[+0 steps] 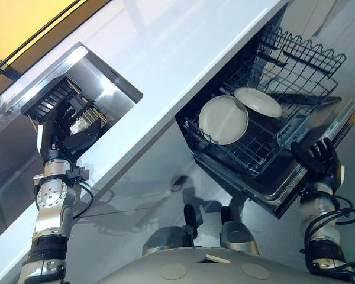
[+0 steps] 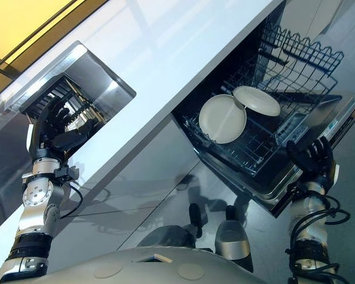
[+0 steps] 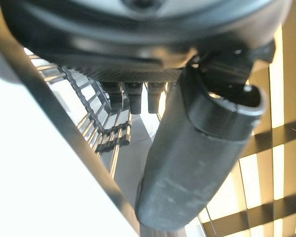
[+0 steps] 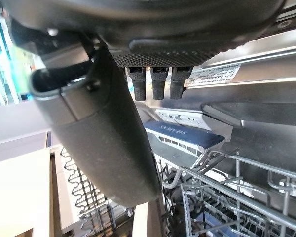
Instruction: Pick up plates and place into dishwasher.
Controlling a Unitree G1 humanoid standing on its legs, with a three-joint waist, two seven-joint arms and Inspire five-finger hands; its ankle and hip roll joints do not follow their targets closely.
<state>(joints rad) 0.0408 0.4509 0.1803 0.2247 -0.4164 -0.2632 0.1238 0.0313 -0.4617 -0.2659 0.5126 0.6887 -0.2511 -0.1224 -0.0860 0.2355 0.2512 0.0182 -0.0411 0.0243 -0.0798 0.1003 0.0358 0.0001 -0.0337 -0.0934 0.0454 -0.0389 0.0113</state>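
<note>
With two plates [image 1: 223,120] already in the rack [image 1: 296,65] at upper right, the empty, relaxed left robot hand [image 2: 54,125] should reach slowly into the sink [image 1: 100,77] at upper left, while the right robot hand [image 1: 317,158], also loose and empty, waits by the dishwasher door [image 1: 343,118].

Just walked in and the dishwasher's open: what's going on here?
The robot is loading plates. Two white plates already stand in the dishwasher's lower rack. Its left hand reaches into the sink, by a dish rack there, holding nothing. Its right hand hovers open over the open dishwasher door.
</note>
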